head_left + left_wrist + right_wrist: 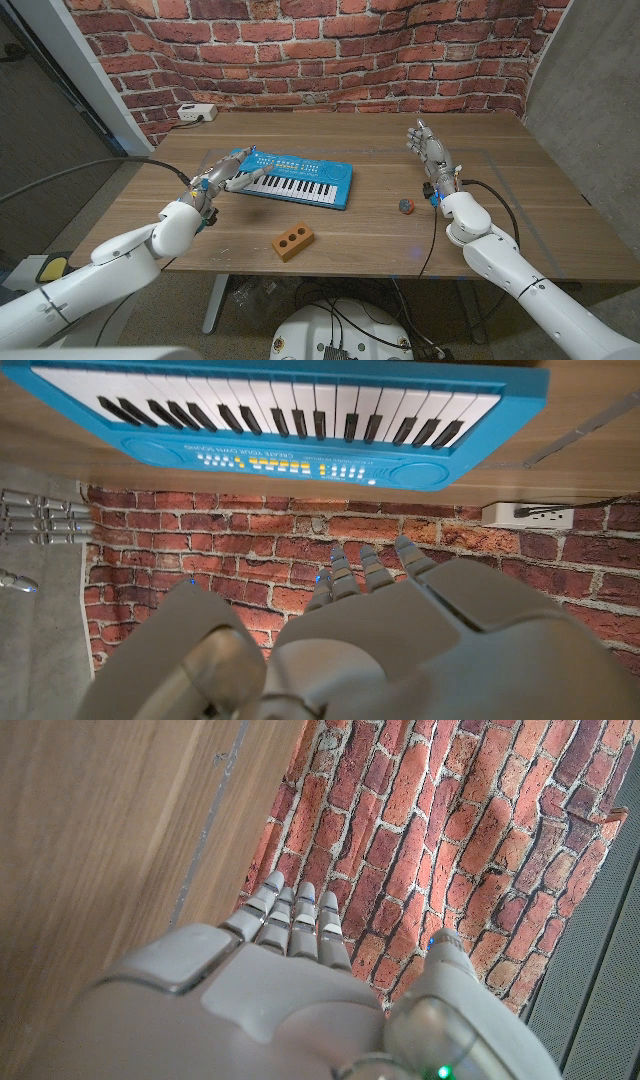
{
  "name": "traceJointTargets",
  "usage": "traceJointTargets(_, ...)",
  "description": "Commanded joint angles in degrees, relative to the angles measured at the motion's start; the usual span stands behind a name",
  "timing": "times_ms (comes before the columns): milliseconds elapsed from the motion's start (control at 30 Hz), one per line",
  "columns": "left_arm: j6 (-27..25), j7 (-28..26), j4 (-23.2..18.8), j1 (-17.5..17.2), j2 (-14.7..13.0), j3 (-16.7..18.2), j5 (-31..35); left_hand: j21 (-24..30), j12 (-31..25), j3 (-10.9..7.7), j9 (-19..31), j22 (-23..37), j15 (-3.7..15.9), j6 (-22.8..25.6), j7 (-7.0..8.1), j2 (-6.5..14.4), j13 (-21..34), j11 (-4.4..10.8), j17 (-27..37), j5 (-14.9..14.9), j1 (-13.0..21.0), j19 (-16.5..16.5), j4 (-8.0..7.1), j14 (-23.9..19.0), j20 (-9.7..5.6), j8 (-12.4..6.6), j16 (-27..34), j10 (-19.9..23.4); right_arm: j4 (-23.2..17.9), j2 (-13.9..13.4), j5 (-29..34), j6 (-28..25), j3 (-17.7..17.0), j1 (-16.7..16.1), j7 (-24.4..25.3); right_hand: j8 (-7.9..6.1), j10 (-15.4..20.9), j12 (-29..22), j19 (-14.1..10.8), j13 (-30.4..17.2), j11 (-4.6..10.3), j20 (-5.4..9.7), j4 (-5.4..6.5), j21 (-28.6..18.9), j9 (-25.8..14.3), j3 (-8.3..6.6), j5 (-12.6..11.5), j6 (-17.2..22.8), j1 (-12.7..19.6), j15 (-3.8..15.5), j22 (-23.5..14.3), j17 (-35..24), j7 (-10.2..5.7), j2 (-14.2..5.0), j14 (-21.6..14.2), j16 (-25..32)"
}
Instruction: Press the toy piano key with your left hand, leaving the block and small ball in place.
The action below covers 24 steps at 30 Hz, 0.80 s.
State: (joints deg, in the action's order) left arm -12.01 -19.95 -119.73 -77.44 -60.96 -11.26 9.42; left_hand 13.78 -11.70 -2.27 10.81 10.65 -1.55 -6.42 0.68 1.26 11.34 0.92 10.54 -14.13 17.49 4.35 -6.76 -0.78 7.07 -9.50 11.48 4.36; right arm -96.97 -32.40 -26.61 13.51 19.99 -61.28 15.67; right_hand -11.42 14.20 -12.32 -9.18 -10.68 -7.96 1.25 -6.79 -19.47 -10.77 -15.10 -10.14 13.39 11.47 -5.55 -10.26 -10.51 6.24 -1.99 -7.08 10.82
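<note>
The blue plastic toy piano with white and black keys lies on the wooden tabletop, left of centre, set at a slight angle with its right end nearer the robot than its left end. In the left wrist view the toy piano shows its keyboard and a row of small buttons along one long side. The left hand is at the piano's left end, over its near left corner, with fingers extended toward the keys; it holds nothing, and whether a fingertip touches a key cannot be told. In the left wrist view the left hand shows fingers reaching out side by side, slightly apart. The orange rectangular block with three round holes lies on the tabletop near the front edge, nearer the robot than the piano and apart from it. The small multicoloured ball rests on the tabletop to the right of the piano, just beside the right wrist. The right hand stands raised at the right side of the tabletop, fingers extended and empty; the right wrist view shows the right hand with fingers straight and close together. A red brick wall stands behind the tabletop, and a white power strip lies at the far left corner.
</note>
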Motion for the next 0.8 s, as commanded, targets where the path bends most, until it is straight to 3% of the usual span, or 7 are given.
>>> traceJointTargets(33, 15.7, -4.1, 8.1, 1.0, 8.3, 1.7, -5.2, 0.6, -0.3, 0.81, 0.2, 0.0, -0.3, -2.9, -0.35, -0.2, 0.2, -0.73, 0.3, 0.0, -0.4, -1.9, -0.23, -1.1, 0.51, -0.23, 0.3, -0.3, -0.1, 0.5, 0.8, 1.2, 0.3, -0.3, 0.2, 0.03, 0.7, -0.5, -0.8, -0.2, 0.23, -0.16, -0.09, 0.2, -0.2, 0.31, -0.2, 0.7, -0.1, 0.08, -0.1, -0.2, 0.09, -0.4, -0.6, 0.2)
traceJointTargets(200, 19.7, -4.7, 9.8, 1.7, 11.3, 1.9, -7.2, 0.5, -0.3, 1.16, 0.2, 0.0, -0.27, -2.8, -0.36, -0.4, 0.2, -0.86, 0.3, 0.0, -0.7, -2.2, -0.3, -0.3, 0.47, -0.72, -0.1, -0.3, 0.1, 0.6, 0.6, 1.8, 0.1, -0.4, -0.2, -0.02, 1.0, -0.6, -1.1, -0.2, 0.25, -0.02, -0.1, 0.2, -0.2, 0.36, -0.2, 0.8, -0.1, 0.42, -0.1, -0.2, 0.01, -0.35, -0.9, 0.2)
traceJointTargets(433, 24.8, 1.9, 14.2, 4.4, 14.0, 1.8, -16.9, 0.0, -0.9, 2.0, 0.1, -0.1, -0.26, 2.3, -0.2, -0.7, 0.1, -1.15, 0.2, -0.3, -1.0, -2.1, -0.36, -1.1, 0.19, -2.78, 0.0, 1.2, 0.7, 0.8, 0.1, 3.9, -0.2, -0.7, -1.3, -0.02, 1.0, -0.6, -1.3, -0.2, 0.29, 0.07, -0.1, 0.2, -0.2, 0.4, -0.1, 0.9, -0.1, 0.49, -0.1, -0.2, -0.03, -0.32, -1.0, 0.2)
traceJointTargets(667, 29.9, 6.9, 18.7, 7.3, 16.6, 1.1, -24.1, -0.2, -1.0, 2.29, 0.0, -0.1, -0.42, 3.9, -1.06, -0.8, 0.1, -1.53, 0.2, -0.4, -1.0, -2.1, -0.33, -1.1, 0.2, -3.19, -0.1, 1.6, 1.2, 1.2, -1.9, 6.2, -1.2, -1.5, -2.7, 0.06, 0.8, -0.5, -3.2, -0.1, 0.46, 0.15, -0.11, -0.2, -0.2, 0.45, -0.2, 0.7, -0.1, 0.57, -0.1, -0.2, 0.0, -0.33, -2.4, 0.6)
traceJointTargets(800, 33.1, 8.7, 21.3, 8.5, 18.6, 0.7, -27.5, -0.3, -0.7, 2.62, 0.0, -0.1, -0.94, 5.0, -1.6, -0.8, 0.1, -2.81, 0.2, -0.5, -0.9, -2.7, -0.25, -0.2, -2.33, -3.3, -0.6, 1.0, 1.2, 0.8, -1.9, 6.6, -1.5, -1.5, -3.1, 0.08, 0.8, -0.5, -3.4, -0.1, 0.51, 0.33, -0.12, -0.2, -0.2, 0.46, -0.2, 0.7, -0.1, 0.5, -0.1, -0.2, 0.03, -0.33, -2.4, 0.6)
